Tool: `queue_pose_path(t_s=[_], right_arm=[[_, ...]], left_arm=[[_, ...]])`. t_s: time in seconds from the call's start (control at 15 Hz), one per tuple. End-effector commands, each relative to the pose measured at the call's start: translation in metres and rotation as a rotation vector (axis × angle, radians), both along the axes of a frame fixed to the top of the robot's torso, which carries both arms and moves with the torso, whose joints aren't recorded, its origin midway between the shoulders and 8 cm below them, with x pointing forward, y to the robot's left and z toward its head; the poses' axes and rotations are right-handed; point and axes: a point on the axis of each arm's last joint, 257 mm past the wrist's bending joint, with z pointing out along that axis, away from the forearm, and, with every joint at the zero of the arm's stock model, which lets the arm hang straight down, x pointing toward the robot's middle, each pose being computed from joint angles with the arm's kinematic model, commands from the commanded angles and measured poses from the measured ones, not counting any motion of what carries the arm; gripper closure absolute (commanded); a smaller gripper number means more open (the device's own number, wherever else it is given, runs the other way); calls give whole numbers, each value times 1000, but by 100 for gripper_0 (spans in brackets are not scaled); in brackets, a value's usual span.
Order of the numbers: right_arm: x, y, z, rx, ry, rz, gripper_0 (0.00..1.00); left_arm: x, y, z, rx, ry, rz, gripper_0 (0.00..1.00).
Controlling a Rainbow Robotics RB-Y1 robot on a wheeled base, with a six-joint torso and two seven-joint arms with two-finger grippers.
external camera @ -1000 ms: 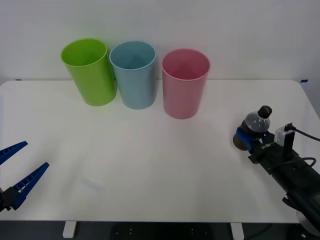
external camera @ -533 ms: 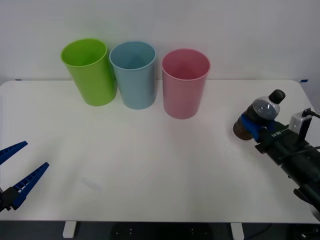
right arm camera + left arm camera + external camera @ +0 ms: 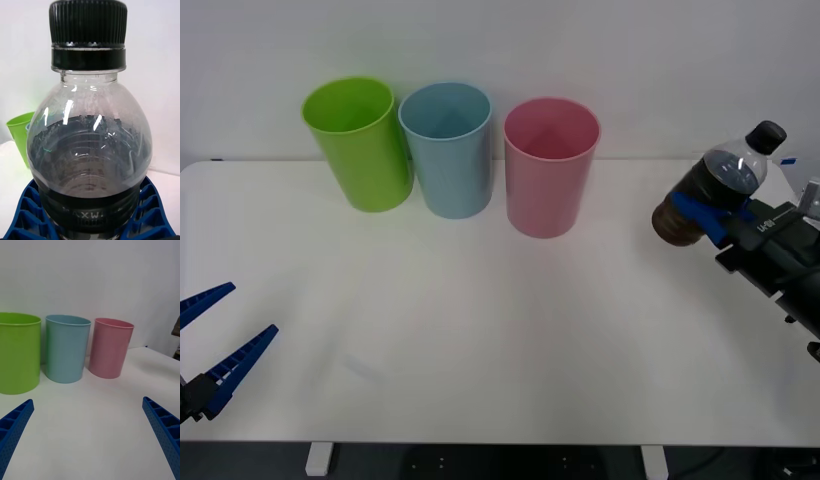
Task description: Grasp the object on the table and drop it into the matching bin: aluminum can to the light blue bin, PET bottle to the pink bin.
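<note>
Right gripper [image 3: 708, 212], closed on the PET bottle [image 3: 712, 195], has raised it off the table [image 3: 480, 330] within the last two seconds; the bottle now hangs tilted at the right edge, well apart from the pink bin [image 3: 549, 165]. The grasp looks secure, so carrying it across to that bin remains. The right wrist view resolves ribbed blue fingers [image 3: 22, 213] cupping the bottle's middle. Left gripper [image 3: 215, 340] waits spread open at near left.
</note>
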Motion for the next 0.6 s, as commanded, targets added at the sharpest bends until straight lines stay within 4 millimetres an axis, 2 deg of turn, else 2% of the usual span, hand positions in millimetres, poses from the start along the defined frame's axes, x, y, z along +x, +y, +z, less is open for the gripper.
queue_pose_path(t_s=[0.07, 0.33, 0.6], right_arm=[[-5, 6, 28, -7, -9, 43, 100], [3, 24, 60, -29, -32, 110, 100], [27, 44, 75, -68, -53, 147, 100]], left_arm=[[0, 0, 0, 0, 0, 0, 0], [0, 0, 0, 0, 0, 0, 0], [0, 0, 0, 0, 0, 0, 0]])
